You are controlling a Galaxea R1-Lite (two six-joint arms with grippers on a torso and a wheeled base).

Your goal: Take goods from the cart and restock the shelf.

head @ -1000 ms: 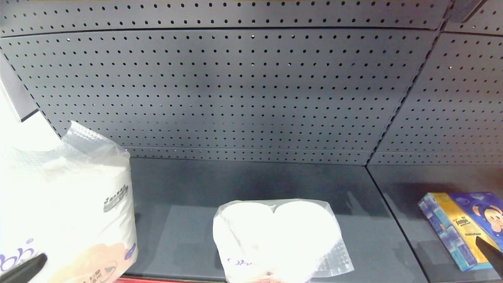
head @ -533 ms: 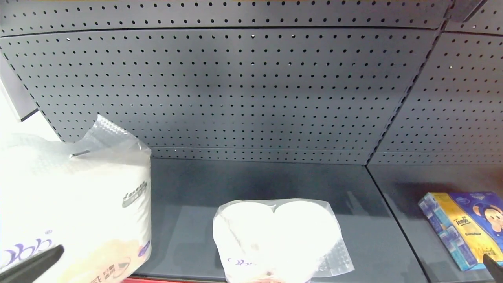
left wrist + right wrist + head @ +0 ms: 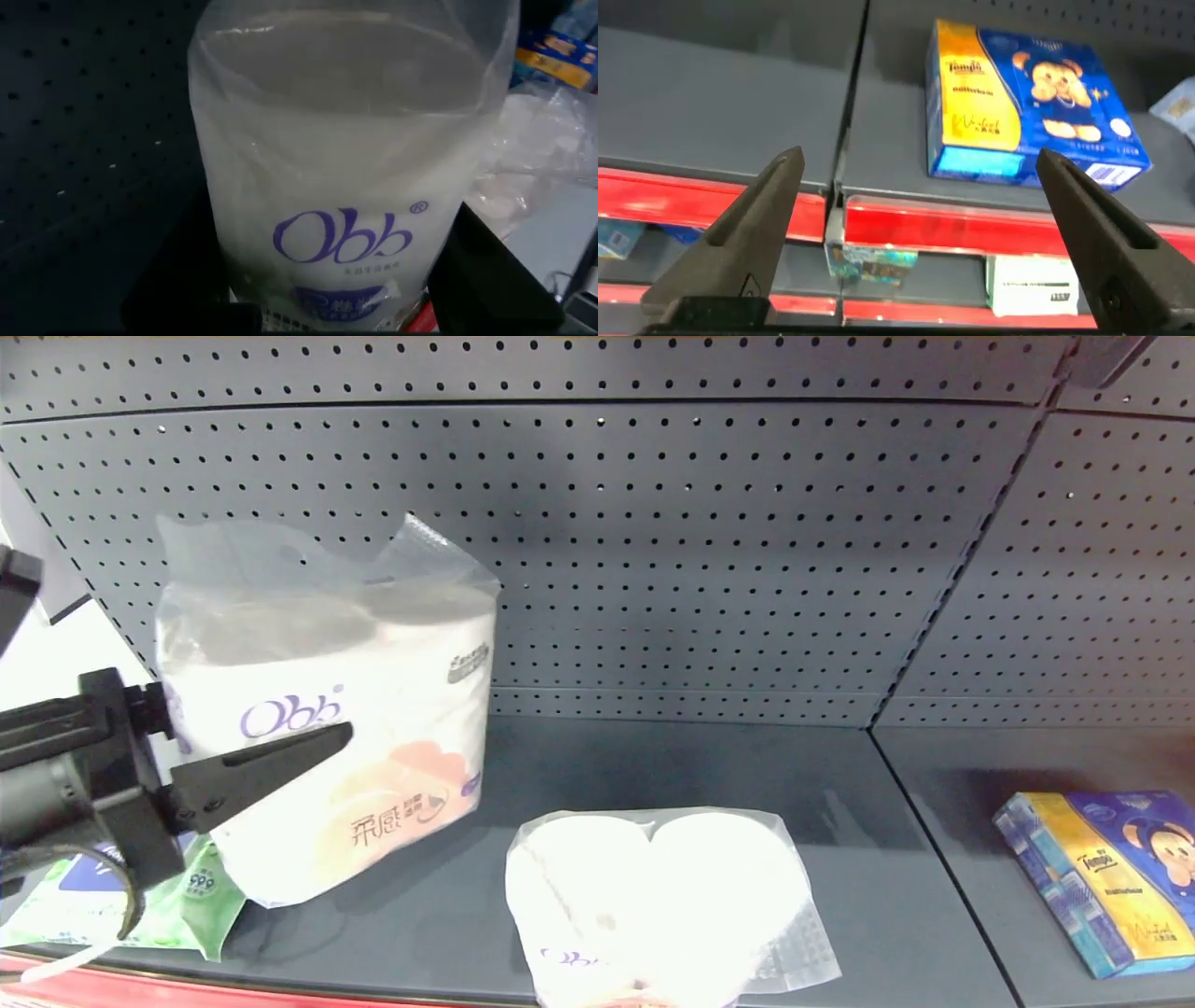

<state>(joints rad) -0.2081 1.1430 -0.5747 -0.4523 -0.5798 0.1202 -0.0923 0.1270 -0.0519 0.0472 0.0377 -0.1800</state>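
Two roll packs: both are white toilet paper in clear plastic wrap, one held and one parked on the shelf [image 3: 653,765].
Held pack [image 3: 392,644]: left part of the shelf, in front of the pegboard back [image 3: 653,569]. It's upright, with the tall way running up and down and the loose plastic flap pointing up. The printed face looks out toward the front, and the pack leans a little. Can't tell if its bottom edge sits on the shelf or hangs just over it.
Left gripper [image 3: 322,709]: its fingers [image 3: 271,765] pinch the held pack from both sides, low on the printed face. In the left wrist view the pack [image 3: 346,140] sits right between the gripper's [image 3: 346,280] dark fingers.
Second pack [image 3: 653,896]: near the shelf's front edge in the middle, just beside the held one, round roll ends facing up.
Green wipes pack [image 3: 177,905]: flat on the shelf, under the left gripper.
Right gripper [image 3: 920,163]: fingers spread wide, nothing between them. It hangs at the red front rail [image 3: 971,229], near the tissue box.
Tissue box [image 3: 1102,877]: blue and yellow, lying flat in the right bay, well apart from the roll packs.
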